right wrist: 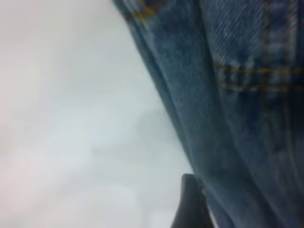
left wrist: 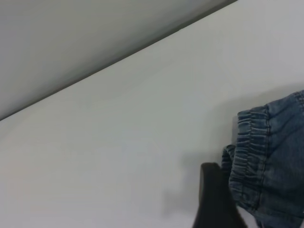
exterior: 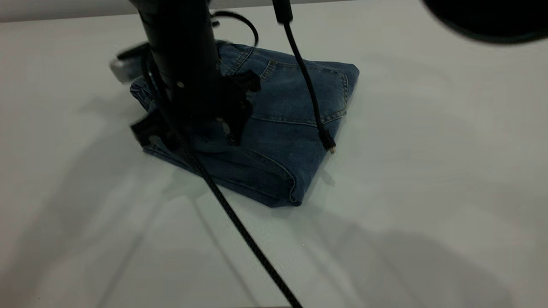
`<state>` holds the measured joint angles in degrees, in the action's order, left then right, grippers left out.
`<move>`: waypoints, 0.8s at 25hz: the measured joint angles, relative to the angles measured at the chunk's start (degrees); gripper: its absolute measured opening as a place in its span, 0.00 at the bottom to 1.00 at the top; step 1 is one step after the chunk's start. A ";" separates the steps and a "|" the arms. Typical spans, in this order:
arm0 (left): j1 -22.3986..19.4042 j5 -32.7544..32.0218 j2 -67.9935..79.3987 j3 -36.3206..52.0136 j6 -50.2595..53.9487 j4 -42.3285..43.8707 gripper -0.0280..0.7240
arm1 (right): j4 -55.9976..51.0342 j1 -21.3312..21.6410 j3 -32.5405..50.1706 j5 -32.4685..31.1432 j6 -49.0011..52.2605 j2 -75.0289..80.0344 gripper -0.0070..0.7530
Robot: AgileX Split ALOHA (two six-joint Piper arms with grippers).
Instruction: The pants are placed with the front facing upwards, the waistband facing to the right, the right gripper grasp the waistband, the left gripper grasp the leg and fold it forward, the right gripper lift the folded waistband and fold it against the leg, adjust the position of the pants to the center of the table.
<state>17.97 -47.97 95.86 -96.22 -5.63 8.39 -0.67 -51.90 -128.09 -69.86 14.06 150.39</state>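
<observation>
The knee-length blue denim pants (exterior: 278,124) with tan stitching lie folded into a compact bundle on the smooth, pale grey tabletop (exterior: 428,171), well away from its near edge and closer to the far edge. A stitched patch pocket (exterior: 299,92) faces upward on the top layer, and a rounded fold points toward the near edge.

A black robot arm (exterior: 180,51) comes down over the left part of the bundle, and its black two-finger gripper (exterior: 192,128) sits low against the denim; from this side I cannot tell which arm it is, nor whether its fingers are spread or clamped. A braided black cable (exterior: 239,222) trails from it across the tabletop toward the near edge, and a thinner black cable (exterior: 308,90) hangs over the pocket.

In the left wrist view one dark finger (left wrist: 216,199) stands just beside the gathered, ruched darker-blue waistband (left wrist: 249,156); whether it grips the cloth is not visible. In the right wrist view a dark fingertip (right wrist: 190,204) lies at the edge of the folded denim, with the finger state again impossible to tell.
</observation>
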 joint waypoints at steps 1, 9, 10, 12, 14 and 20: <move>0.00 0.06 -0.11 0.00 0.00 0.30 0.56 | 0.07 0.00 0.00 -0.01 -0.05 -1.02 0.63; 0.00 0.48 -2.38 0.00 1.91 6.61 0.56 | -0.69 2.01 -0.39 0.52 12.71 -5.16 0.63; 0.00 0.48 -2.66 0.00 2.32 7.14 0.56 | -1.50 2.97 -0.39 1.36 15.97 -5.04 0.62; 0.00 0.48 -3.04 0.00 2.77 7.85 0.56 | -4.01 5.85 -0.39 3.84 22.26 -4.91 0.61; 0.00 0.48 -3.09 0.00 3.08 7.97 0.56 | -6.22 8.58 -0.39 6.46 30.11 -4.73 0.60; 0.00 0.48 -3.09 0.00 3.63 8.02 0.56 | -8.71 11.70 -0.39 14.65 48.31 -3.91 0.60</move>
<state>17.97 -47.49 92.77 -96.22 -2.01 16.41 -9.38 -40.20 -128.48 -55.21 62.38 146.49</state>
